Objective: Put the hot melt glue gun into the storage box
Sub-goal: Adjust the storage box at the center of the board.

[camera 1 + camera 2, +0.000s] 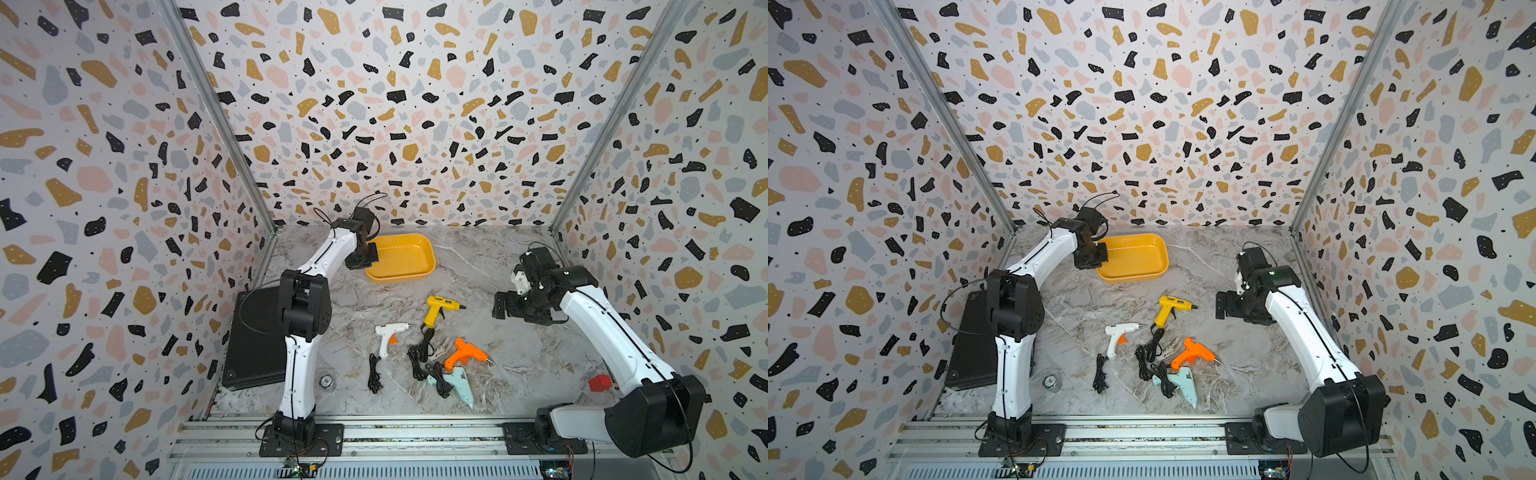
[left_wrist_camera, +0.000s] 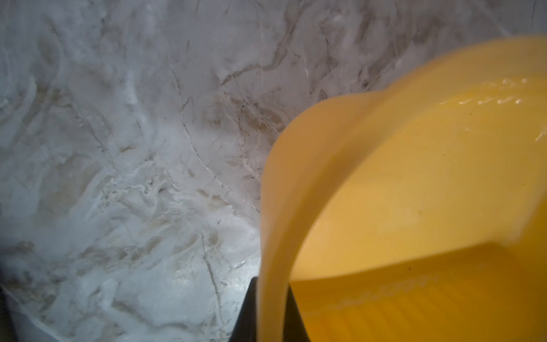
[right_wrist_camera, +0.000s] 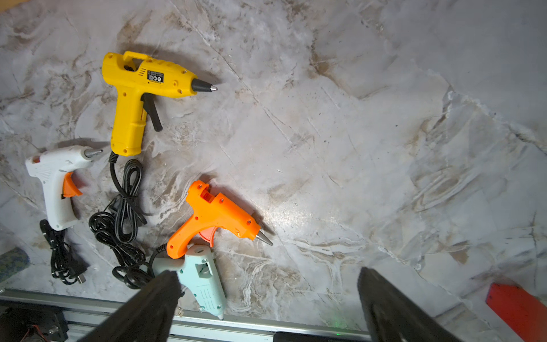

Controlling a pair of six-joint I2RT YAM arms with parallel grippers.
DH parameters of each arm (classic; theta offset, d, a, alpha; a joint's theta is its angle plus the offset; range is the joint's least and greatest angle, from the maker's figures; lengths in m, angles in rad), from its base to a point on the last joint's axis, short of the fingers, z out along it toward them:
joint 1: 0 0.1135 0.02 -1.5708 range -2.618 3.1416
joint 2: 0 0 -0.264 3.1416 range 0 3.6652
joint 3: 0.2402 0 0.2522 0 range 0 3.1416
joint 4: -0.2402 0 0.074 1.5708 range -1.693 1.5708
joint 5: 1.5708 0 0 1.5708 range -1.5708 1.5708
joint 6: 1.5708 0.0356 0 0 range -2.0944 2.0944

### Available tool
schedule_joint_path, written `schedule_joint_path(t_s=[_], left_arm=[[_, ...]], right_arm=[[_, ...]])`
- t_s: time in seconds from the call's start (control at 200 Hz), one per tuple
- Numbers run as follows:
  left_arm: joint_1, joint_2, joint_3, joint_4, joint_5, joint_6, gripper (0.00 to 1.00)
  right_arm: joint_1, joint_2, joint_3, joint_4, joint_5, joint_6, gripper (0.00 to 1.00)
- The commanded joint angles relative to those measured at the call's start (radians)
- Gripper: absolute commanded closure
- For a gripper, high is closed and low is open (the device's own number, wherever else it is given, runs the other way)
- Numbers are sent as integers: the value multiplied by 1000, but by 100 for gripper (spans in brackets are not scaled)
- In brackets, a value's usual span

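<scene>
A marble-patterned table (image 1: 523, 357) carries the scene, with a flat black case (image 1: 253, 345) lying shut well off to the left of the storage box and nearer the robot's bases, partly behind the left arm and seemingly no part of the job; the storage box (image 1: 401, 259), a shallow yellow-orange tub, sits empty toward the back wall. The left gripper (image 2: 272, 284) is clamped tight on the rim at the box's left end, one black finger on either side of the wall, a hold that looks meant to steady the box or drag it nearer the tools. The right gripper (image 3: 266, 275) hangs well to the right of the box, jaws spread wide and nothing in them, likely poised to pick. All four guns lie flat on the near side of the box, none inside it: the yellow glue gun (image 1: 438, 309) closest to the box, the orange glue gun (image 1: 465, 353) farther out with its handle overlapping the mint glue gun (image 1: 459, 384), and the white glue gun (image 1: 388, 334) apart. Black cords (image 1: 422, 353) bunch among them and could snag or trail over the box's rim on a lift. A red block (image 1: 599, 383) and a small round disc (image 1: 327, 381) lie far from the box, out of the way
</scene>
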Motion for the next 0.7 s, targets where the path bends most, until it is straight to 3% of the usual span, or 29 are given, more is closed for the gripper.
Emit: schedule_joint_path(t_s=[0.0, 0.375, 0.531, 0.696], left_arm=[[3, -3, -46, -27, 23, 235, 100], [6, -28, -148, 27, 36, 244, 100], [11, -45, -147, 15, 7, 228, 53], [10, -152, -185, 37, -28, 196, 41]], right_arm=[[1, -40, -4, -46, 15, -26, 1], [1, -31, 3, -65, 5, -34, 1], [0, -31, 22, -75, 2, -33, 1], [0, -35, 40, -82, -9, -32, 1]])
